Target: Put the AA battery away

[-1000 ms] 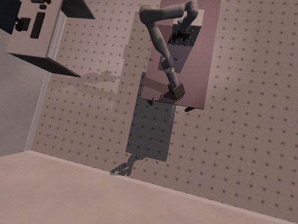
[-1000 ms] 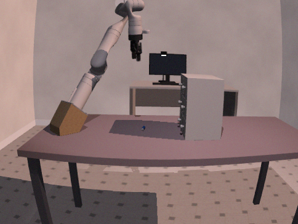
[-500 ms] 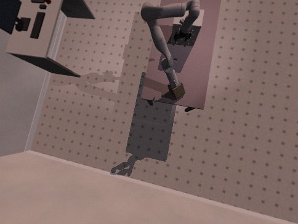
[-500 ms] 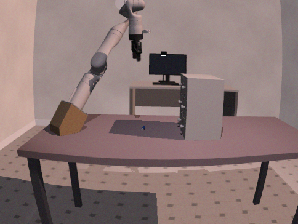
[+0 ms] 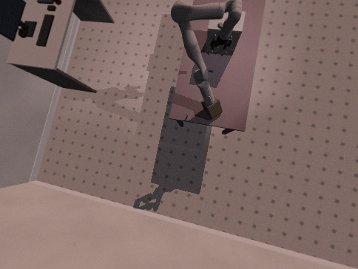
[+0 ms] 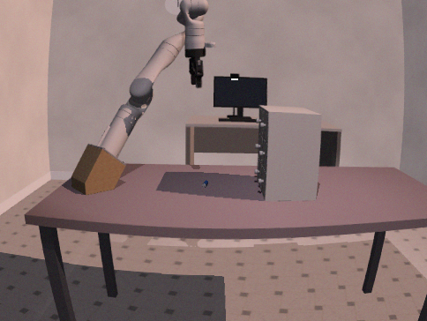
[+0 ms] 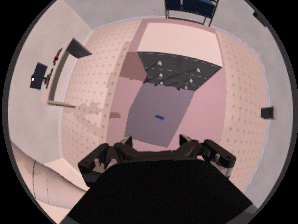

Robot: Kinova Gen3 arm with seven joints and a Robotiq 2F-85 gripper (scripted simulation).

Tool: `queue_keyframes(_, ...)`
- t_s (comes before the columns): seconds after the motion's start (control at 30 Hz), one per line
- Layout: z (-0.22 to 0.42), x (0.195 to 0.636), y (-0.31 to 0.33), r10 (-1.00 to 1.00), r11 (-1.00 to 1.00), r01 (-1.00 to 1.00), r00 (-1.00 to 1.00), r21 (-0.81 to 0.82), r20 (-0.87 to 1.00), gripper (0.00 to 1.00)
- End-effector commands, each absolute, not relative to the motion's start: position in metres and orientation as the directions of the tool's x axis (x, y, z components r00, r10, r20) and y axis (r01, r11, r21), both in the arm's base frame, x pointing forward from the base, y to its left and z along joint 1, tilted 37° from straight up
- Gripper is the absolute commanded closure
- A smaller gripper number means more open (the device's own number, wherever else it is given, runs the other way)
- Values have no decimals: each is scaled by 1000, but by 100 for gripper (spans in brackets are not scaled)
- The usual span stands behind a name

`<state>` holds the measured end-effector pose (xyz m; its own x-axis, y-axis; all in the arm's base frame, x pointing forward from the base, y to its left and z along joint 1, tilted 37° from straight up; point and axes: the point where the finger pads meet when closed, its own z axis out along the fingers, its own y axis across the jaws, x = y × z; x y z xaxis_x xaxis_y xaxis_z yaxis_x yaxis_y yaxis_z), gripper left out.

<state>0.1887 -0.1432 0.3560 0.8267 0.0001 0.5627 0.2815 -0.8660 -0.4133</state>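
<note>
- table (image 5: 237, 100) (image 6: 212, 216) (image 7: 212, 117) bearing everything below;
- pale arm (image 5: 192, 44) (image 6: 161, 57), raised over it;
- upright chest (image 5: 237, 26) (image 6: 291, 154) (image 7: 177, 39), dark front toward the battery;
- gripper (image 5: 221, 45) (image 6: 197, 84) (image 7: 155, 140) high above the table, fingers spread, released;
- blue AA battery (image 5: 211, 71) (image 6: 206, 183) (image 7: 159, 117) lying on the table before the chest, in shadow

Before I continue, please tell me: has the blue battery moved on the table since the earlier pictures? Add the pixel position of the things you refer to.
No. The blue battery (image 5: 211, 71) (image 6: 206, 183) (image 7: 159, 117) lies at the same place before the chest (image 5: 238, 23) (image 6: 291, 154) (image 7: 179, 37).
</note>
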Motion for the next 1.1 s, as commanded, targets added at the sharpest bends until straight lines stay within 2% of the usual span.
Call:
queue_keyframes(0.0, 354, 189, -144, -3, -866, 275, 832, -418, 555, 0)
queue_keyframes(1.07, 342, 192, -173, -68, -880, 192, 855, -435, 514, 0)
